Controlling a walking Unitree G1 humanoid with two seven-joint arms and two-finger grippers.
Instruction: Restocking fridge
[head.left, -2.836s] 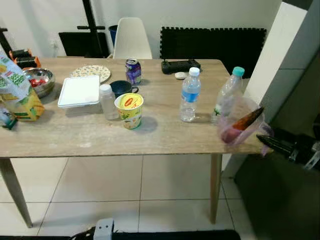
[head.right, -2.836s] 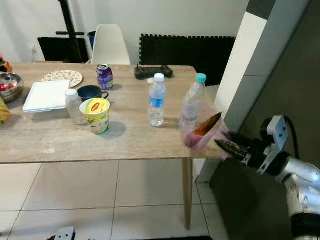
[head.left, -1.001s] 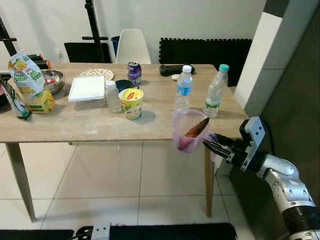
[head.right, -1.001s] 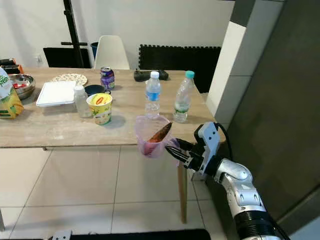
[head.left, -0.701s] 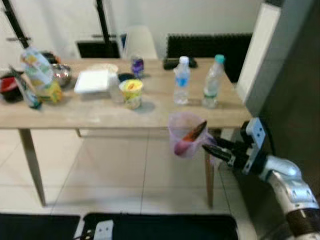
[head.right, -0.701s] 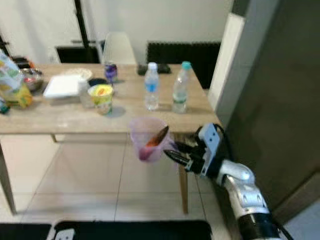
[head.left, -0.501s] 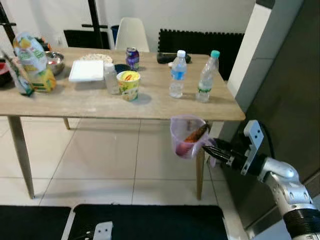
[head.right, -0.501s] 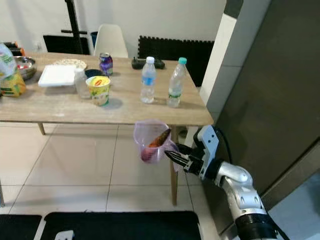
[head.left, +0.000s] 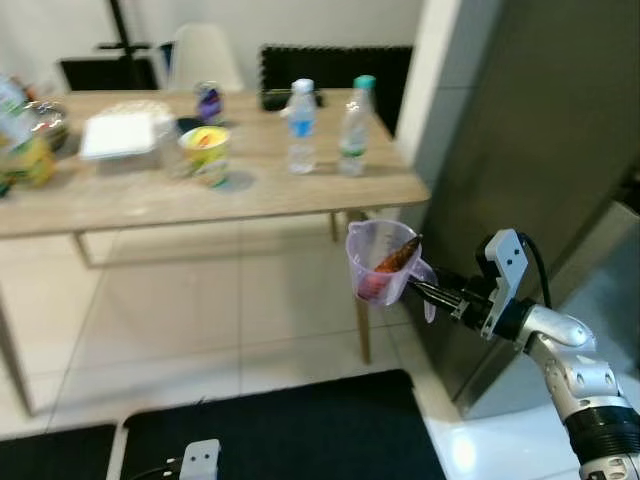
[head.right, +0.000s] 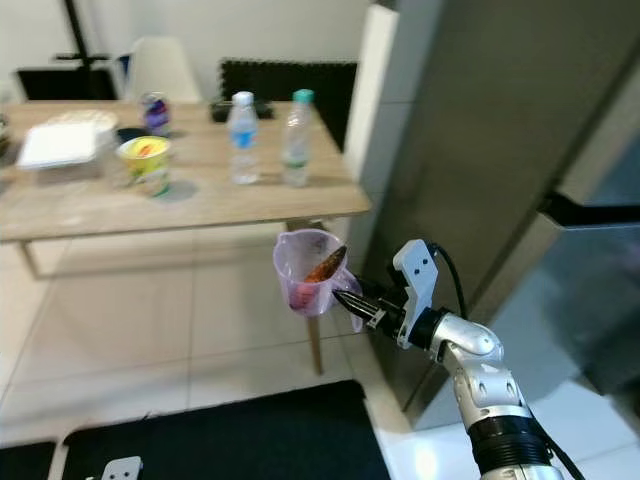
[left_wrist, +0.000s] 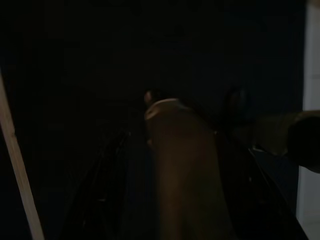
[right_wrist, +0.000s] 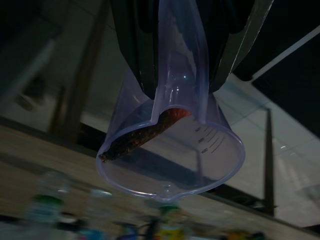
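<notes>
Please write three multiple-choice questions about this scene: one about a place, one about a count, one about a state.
1. Where is the jug?
A. on the table
B. in the air, off the table's corner
C. on the floor

2. How many bottles with caps stand together near the table's right end?
A. one
B. two
C. four

3. What is the right gripper doing?
A. hanging open
B. shut on the jug's handle
C. pressing the fridge door

Answers:
1 B, the jug hangs clear of the table edge.
2 B, a white-capped bottle and a green-capped bottle.
3 B, the fingers clamp the handle.
</notes>
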